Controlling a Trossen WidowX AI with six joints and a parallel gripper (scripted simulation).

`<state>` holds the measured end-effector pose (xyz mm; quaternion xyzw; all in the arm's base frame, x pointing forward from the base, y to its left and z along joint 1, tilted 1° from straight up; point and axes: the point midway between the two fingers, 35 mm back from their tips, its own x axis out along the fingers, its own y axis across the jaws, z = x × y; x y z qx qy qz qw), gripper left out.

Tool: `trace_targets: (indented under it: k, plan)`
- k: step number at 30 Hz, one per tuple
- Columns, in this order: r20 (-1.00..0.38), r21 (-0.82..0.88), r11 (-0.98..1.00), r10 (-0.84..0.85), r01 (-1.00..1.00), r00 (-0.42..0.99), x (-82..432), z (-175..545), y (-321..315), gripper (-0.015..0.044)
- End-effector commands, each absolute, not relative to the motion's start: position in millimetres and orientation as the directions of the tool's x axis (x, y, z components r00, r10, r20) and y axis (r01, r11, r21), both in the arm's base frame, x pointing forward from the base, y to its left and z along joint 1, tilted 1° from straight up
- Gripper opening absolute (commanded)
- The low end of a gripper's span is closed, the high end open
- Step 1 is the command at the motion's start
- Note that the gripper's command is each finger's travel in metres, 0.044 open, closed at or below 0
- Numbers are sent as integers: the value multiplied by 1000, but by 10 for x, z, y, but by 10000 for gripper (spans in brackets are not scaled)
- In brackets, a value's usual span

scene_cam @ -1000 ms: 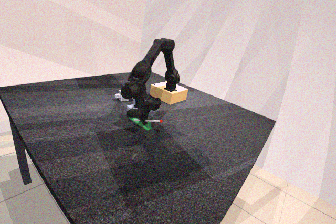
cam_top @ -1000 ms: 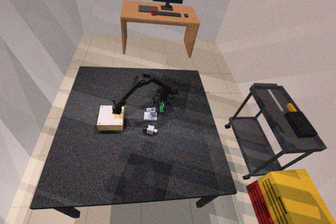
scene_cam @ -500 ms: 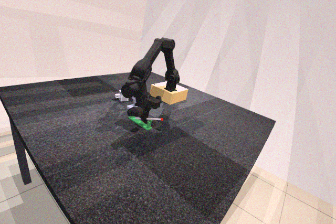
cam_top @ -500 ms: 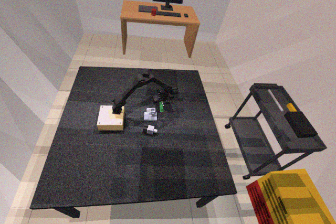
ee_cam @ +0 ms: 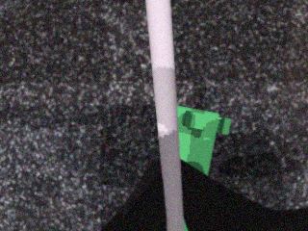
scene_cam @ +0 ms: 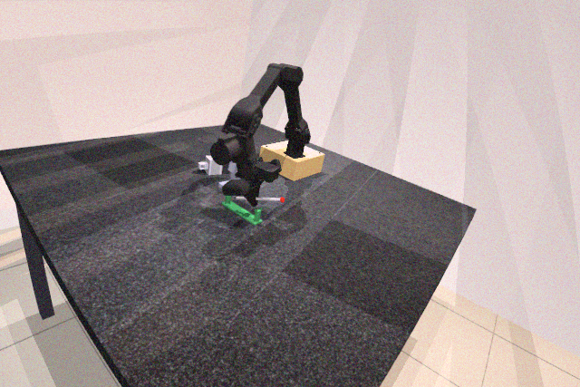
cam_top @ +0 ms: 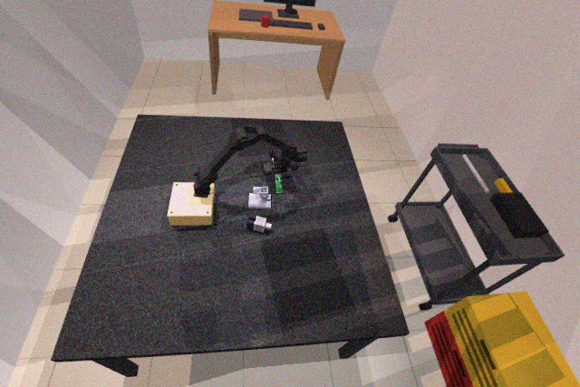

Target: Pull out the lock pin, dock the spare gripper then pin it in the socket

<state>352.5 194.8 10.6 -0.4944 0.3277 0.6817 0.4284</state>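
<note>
My gripper (scene_cam: 254, 201) (ee_cam: 166, 166) is shut on the lock pin (scene_cam: 271, 198) (ee_cam: 165, 91), gripping its pale shaft. The pin's red head sticks out to the right in the exterior view; its far end is near a post of the green rack (cam_top: 279, 184) (scene_cam: 241, 214) (ee_cam: 197, 144). The pin is held a little above this rack; whether its far end touches the post is unclear. The pale mount (cam_top: 259, 200) stands beside the rack, mostly hidden behind the arm in the exterior view; its socket is not clear. The spare gripper (cam_top: 260, 224) (scene_cam: 214, 165), white with dark parts, lies beyond the mount, apart from it.
The arm rises from a pale yellow base box (cam_top: 190, 202) (scene_cam: 304, 168) on the dark table (cam_top: 210, 279) (scene_cam: 234, 303). A desk (cam_top: 276, 33), a dark cart (cam_top: 468, 186) and a yellow cabinet (cam_top: 506, 326) stand off the table.
</note>
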Motion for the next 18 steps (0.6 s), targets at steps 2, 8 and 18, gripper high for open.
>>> trace_targets:
  k: [2, 8, 18]
  plan:
    - [-955, 19, -418, 262, -908, -141, 3530, 181, 1950, 0]
    - [-955, 27, -418, 259, -908, -148, 3517, 120, 1944, 0]
    - [-951, 60, -322, 268, -945, -152, 3609, 260, 1714, 0]
